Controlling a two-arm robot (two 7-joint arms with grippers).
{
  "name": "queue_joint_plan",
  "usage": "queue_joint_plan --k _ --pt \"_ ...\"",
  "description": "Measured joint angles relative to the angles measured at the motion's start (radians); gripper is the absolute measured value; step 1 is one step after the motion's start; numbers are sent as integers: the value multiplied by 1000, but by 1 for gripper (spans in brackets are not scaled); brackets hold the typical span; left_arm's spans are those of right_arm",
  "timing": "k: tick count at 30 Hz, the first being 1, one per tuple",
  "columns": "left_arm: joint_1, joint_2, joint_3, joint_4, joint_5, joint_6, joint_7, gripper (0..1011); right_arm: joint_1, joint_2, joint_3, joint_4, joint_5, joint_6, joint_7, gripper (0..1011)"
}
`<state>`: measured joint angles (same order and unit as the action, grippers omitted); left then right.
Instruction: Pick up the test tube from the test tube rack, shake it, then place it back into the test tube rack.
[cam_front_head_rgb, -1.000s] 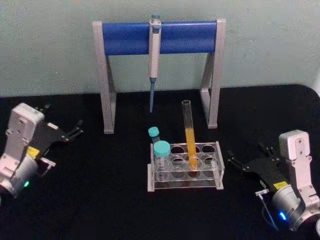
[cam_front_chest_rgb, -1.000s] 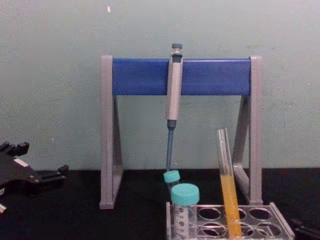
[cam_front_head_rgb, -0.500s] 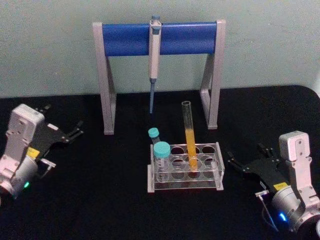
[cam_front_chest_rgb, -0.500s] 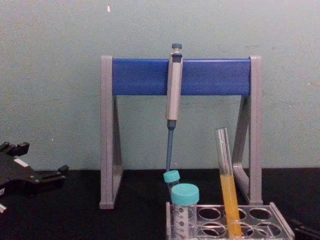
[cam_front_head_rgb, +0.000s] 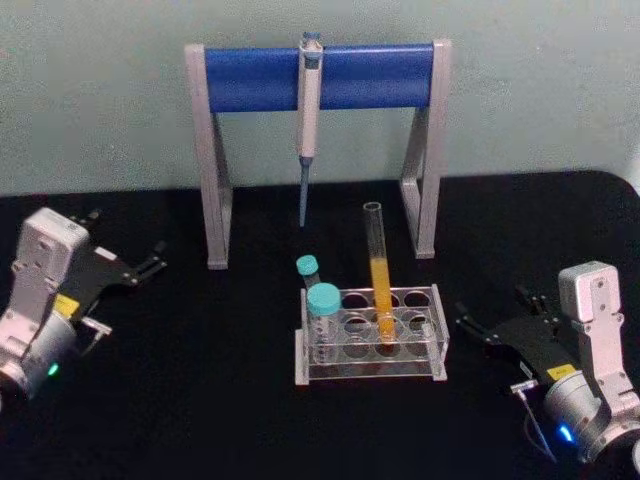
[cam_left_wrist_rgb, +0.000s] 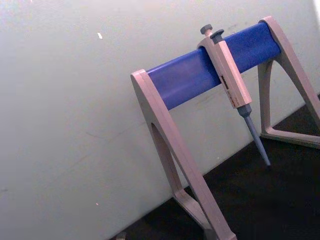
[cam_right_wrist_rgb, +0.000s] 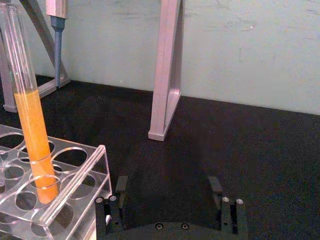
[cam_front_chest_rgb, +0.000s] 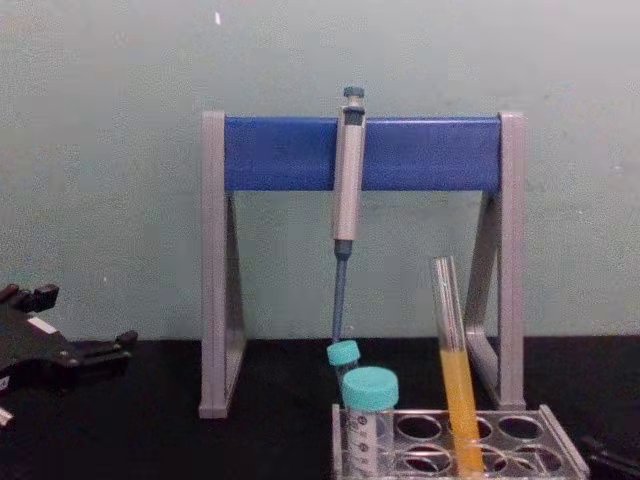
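Test tube (cam_front_head_rgb: 379, 280) handling has not begun: over the last second neither pincer has closed on anything, the left one staying still, so the pick-up is still ahead. Right pincer (cam_front_head_rgb: 495, 322) rests low on the black counter (cam_front_head_rgb: 200, 400) just beside the test tube rack (cam_front_head_rgb: 372, 338), its fingers spread and empty, aimed toward the tube; left pincer (cam_front_head_rgb: 140, 268) sits well apart at the far left, also spread and holding nothing. Leaning slightly, the tube stands in a middle hole of the rack, orange liquid in its lower half, with teal-capped vials (cam_front_head_rgb: 322, 310) at the rack's left end and a pipette stand (cam_front_head_rgb: 320, 75) behind.
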<state>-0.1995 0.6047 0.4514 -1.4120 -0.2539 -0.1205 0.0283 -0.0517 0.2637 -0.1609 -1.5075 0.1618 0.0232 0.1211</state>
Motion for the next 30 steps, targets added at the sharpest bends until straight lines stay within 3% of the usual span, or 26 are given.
queue_joint_plan --k 30 --pt "0 0 0 0 0 0 0 1001 0 0 0 0 0 0 0 1000"
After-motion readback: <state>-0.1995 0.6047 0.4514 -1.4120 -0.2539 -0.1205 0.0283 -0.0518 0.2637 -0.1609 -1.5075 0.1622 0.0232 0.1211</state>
